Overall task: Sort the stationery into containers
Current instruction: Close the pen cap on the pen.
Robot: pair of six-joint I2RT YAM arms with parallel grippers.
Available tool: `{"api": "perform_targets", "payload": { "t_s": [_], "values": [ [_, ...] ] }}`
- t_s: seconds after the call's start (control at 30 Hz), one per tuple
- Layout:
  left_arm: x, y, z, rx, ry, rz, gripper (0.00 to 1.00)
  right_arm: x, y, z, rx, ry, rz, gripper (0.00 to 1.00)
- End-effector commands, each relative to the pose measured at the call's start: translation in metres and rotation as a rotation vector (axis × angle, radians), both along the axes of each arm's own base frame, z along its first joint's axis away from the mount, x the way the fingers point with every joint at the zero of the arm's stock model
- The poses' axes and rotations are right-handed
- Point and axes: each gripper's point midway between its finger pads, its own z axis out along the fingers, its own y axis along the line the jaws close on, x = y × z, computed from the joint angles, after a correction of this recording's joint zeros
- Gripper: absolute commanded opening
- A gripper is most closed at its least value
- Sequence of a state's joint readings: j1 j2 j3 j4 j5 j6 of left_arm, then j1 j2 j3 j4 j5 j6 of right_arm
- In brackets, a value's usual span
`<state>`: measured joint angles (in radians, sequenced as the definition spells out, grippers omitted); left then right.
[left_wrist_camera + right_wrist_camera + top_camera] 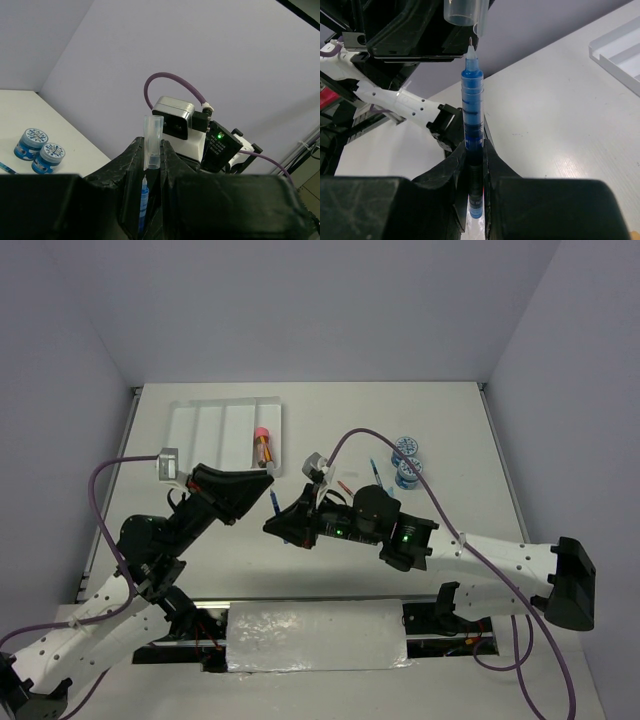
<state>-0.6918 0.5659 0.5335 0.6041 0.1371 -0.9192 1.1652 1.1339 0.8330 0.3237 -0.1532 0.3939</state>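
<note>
Tray (197, 428) sits far left on the table, the pink-capped orange piece (263, 446) lying in its rightmost compartment. Left gripper (152, 150) pinches a clear cap (153, 131). Right gripper (474, 152) clamps a blue pen (471, 100), its tip just below the cap's mouth. Blue-lidded tubs (406, 448) stand farther right.

The left gripper (152, 150) has two black fingers (131, 165). They pinch a clear pen cap (153, 131) that stands straight up. A blue pen (144, 205) pokes up between the fingers, with its thin tip just under the cap's open end. Behind them is the other arm's white camera box (173, 117), with a purple cable (167, 80) and a little green light (219, 136). At the left, a round blue-lidded tub (30, 141) and a second tub (50, 156) sit touching on the white table (80, 142).
</note>
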Motion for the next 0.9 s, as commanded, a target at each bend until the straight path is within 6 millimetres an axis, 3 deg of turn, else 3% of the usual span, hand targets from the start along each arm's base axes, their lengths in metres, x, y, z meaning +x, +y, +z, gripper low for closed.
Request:
{"api": "perform_targets", "payload": {
  "t_s": [0.0, 0.87],
  "values": [
    [-0.006, 0.002, 0.012, -0.025, -0.050, -0.007, 0.00, -0.003, -0.004, 0.034, 0.070, -0.053, -0.002, 0.00],
    [-0.001, -0.005, 0.000, 0.000, -0.025, -0.016, 0.00, 0.015, -0.016, 0.042, 0.084, -0.027, -0.126, 0.00]
  ]
}}
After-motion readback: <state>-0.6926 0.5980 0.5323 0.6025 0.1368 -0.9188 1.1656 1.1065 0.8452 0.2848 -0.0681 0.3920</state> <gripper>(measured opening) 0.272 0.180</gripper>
